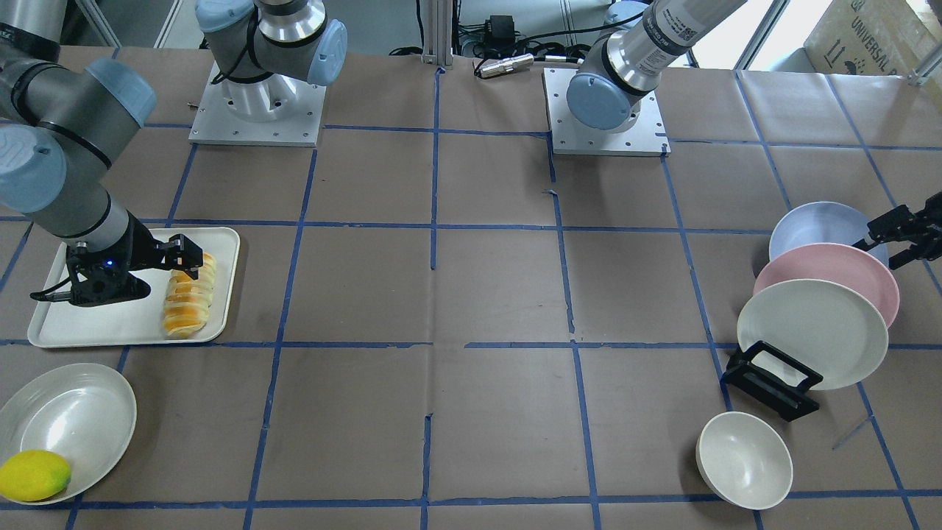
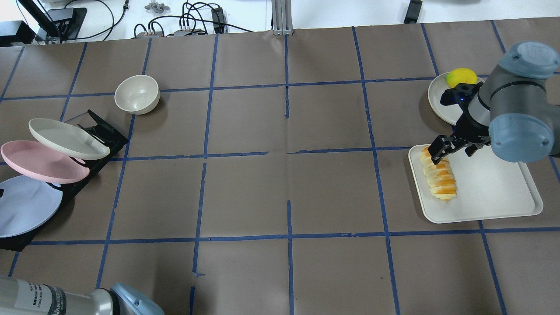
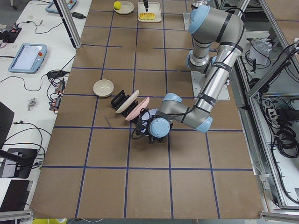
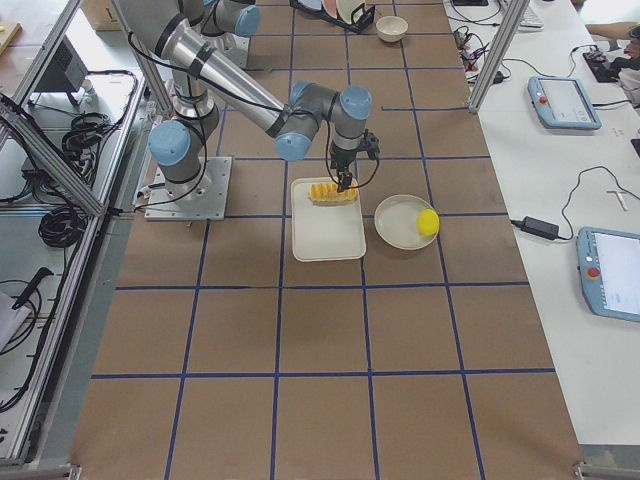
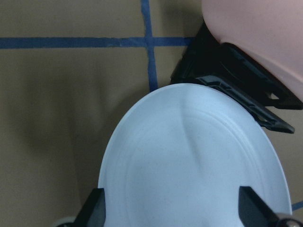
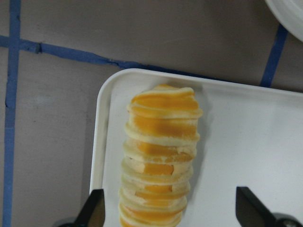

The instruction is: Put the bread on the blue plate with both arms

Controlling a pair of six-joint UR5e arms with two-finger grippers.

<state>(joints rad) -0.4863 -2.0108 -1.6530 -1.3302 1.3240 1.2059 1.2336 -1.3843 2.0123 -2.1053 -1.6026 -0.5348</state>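
The bread was lying on a white tray near the bench edge on the robot's right, along the side of the tray that faces mid-bench. The right gripper hung right over the loaf with its fingers spread wide and nothing in them; from the wrist cam the bread sat closer to one finger than the other. At the opposite edge, the blue plate leaned tilted in a black rack, on the robot's side of the pink plate and the cream plate. The left gripper was at the blue plate's rim, also wide open, though I couldn't tell if it touched. A lemon sat in a shallow dish near the tray.
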